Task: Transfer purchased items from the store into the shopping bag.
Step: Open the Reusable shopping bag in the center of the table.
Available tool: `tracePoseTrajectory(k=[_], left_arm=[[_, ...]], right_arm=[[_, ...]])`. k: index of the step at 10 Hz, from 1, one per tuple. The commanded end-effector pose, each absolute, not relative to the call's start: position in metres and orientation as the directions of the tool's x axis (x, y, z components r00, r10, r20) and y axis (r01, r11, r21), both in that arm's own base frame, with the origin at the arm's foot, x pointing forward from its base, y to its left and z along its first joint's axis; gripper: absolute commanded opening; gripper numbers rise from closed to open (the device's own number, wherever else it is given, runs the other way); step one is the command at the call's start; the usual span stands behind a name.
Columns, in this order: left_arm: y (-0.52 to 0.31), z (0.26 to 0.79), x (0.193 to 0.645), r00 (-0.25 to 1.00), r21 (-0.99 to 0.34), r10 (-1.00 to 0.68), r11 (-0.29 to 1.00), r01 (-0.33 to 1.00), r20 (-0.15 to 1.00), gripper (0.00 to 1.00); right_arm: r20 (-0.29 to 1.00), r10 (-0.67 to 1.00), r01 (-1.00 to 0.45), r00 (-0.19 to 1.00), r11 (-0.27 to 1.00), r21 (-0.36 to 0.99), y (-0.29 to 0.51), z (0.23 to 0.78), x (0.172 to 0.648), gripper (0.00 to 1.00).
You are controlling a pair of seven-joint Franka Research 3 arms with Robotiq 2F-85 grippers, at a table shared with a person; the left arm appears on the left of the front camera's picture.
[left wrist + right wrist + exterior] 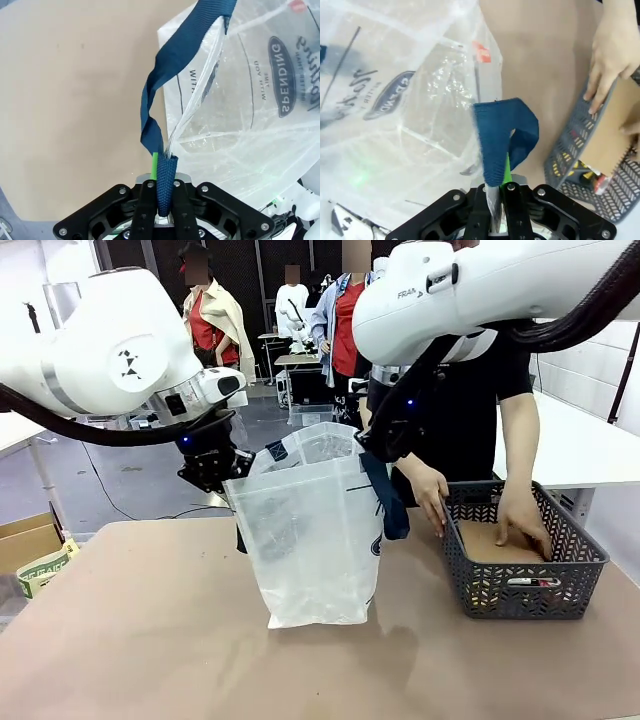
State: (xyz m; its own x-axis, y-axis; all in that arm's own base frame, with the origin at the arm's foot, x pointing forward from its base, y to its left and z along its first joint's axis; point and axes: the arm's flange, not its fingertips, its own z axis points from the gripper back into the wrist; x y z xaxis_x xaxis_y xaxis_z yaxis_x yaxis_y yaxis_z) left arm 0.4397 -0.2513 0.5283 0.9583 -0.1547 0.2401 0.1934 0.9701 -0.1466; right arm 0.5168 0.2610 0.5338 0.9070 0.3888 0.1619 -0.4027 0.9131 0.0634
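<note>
The shopping bag, translucent white plastic with navy strap handles, stands upright mid-table with its mouth held wide. My left gripper is shut on the left handle; in the left wrist view the navy strap runs into the shut gripper beside the bag's oval logo. My right gripper is shut on the right handle, and the folded strap sits in that gripper. To the right, a person's hands reach into a dark grey mesh basket and rest on a flat brown item.
The basket stands close to the bag's right side, with small packaged items in its bottom. A cardboard box sits off the table's left edge. Bare brown tabletop lies in front and to the left.
</note>
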Motion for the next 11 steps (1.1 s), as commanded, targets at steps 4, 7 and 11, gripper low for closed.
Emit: tracePoseTrajectory(k=[4,7,11], left_arm=[[-0.241,0.525,0.431,0.961,-0.033,-0.160,0.985,0.172,0.227,0.00],[-0.248,0.523,0.434,0.954,-0.042,-0.232,0.969,0.244,0.192,0.00],[-0.265,0.518,0.433,0.953,-0.092,-0.223,0.965,0.246,0.207,0.00]], right_arm=[[0.152,0.465,-0.474,0.872,0.880,0.031,0.234,0.523,0.507,0.00],[0.161,0.408,-0.419,0.899,0.907,0.038,0.233,0.523,0.508,0.00],[0.152,0.363,-0.374,0.919,0.926,0.052,0.235,0.521,0.507,0.00]])
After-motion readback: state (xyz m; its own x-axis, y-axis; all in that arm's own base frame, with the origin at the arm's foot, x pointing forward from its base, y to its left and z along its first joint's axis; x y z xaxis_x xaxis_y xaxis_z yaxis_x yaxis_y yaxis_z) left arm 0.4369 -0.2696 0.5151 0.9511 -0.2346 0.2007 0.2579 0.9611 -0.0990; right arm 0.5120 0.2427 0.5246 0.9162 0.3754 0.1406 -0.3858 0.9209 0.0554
